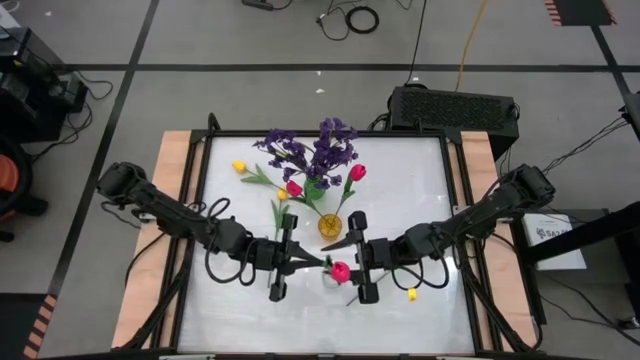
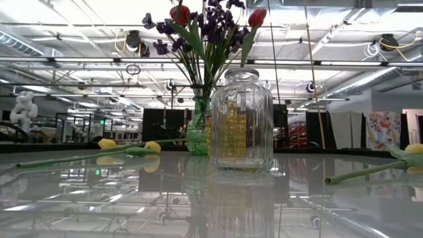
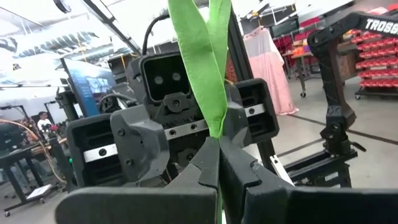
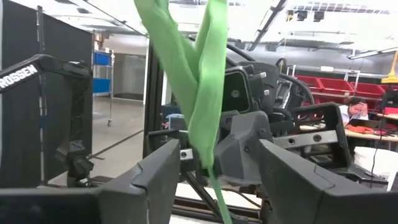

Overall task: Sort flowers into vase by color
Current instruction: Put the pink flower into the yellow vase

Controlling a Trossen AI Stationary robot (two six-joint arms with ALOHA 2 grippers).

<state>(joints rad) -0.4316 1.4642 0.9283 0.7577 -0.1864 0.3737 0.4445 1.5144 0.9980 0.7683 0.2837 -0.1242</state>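
Left end effector (image 1: 312, 259) pinching the green stem of a pink-red tulip (image 1: 341, 271) above the near tabletop (image 1: 400, 170), right end effector (image 1: 338, 245) spread around its leaves, green vase (image 1: 314, 192) holding purple sprigs (image 1: 322, 150), yellow tulips (image 1: 239, 167) lying loose

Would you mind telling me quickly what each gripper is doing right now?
Left gripper: shut on the pink-red tulip's stem.
Right gripper: open, fingers on either side of the same stem.
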